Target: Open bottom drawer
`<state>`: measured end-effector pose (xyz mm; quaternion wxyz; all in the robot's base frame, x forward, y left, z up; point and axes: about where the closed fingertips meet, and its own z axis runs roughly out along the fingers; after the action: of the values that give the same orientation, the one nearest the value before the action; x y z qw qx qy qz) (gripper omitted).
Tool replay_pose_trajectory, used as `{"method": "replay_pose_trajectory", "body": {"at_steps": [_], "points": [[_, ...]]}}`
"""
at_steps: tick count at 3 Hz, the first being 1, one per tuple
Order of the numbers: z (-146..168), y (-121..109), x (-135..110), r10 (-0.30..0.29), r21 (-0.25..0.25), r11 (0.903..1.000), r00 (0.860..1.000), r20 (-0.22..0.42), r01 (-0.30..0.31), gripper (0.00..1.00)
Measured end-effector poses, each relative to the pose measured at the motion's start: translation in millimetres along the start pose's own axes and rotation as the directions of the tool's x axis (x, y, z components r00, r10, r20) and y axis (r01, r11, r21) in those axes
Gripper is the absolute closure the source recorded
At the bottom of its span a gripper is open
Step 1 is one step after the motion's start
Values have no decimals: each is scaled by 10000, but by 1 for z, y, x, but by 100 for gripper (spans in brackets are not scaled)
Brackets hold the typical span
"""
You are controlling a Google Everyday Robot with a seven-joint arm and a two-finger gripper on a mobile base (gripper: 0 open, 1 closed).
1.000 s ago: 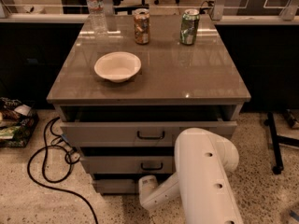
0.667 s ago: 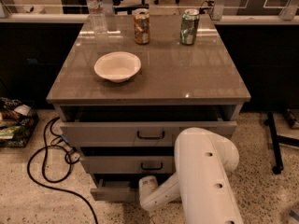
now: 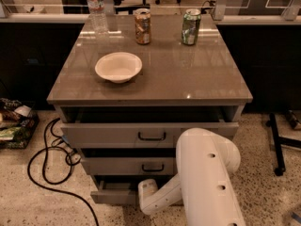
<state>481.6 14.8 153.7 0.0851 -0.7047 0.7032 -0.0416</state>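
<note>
The bottom drawer (image 3: 112, 197) is the lowest and narrowest of three grey drawers in the cabinet (image 3: 150, 86). It stands pulled out a little, with a strip of its grey inside showing behind the front panel. My white arm (image 3: 207, 173) bends down in front of the cabinet's right side. The gripper (image 3: 145, 193) sits at the middle of that drawer's front, where its handle is hidden behind the wrist. The top drawer (image 3: 150, 135) and middle drawer (image 3: 127, 165) are both slightly out, each showing a black bar handle.
On the cabinet top stand a white bowl (image 3: 118, 66), a water bottle (image 3: 96, 8) and two cans (image 3: 142, 26) (image 3: 190, 27). A black cable (image 3: 51, 173) loops on the speckled floor at left, beside a bin of clutter (image 3: 14, 126). A black stand base (image 3: 277, 145) is at right.
The bottom drawer has slid out toward the camera, and the lower end of my arm has come back with it.
</note>
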Motion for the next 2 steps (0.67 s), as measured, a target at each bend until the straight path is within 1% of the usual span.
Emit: {"method": "replay_pose_trajectory", "body": {"at_steps": [1, 2], "points": [[-5, 12, -3, -36, -129, 9999, 10000, -1, 36, 100], [-4, 11, -3, -35, -128, 9999, 10000, -1, 35, 100]]}}
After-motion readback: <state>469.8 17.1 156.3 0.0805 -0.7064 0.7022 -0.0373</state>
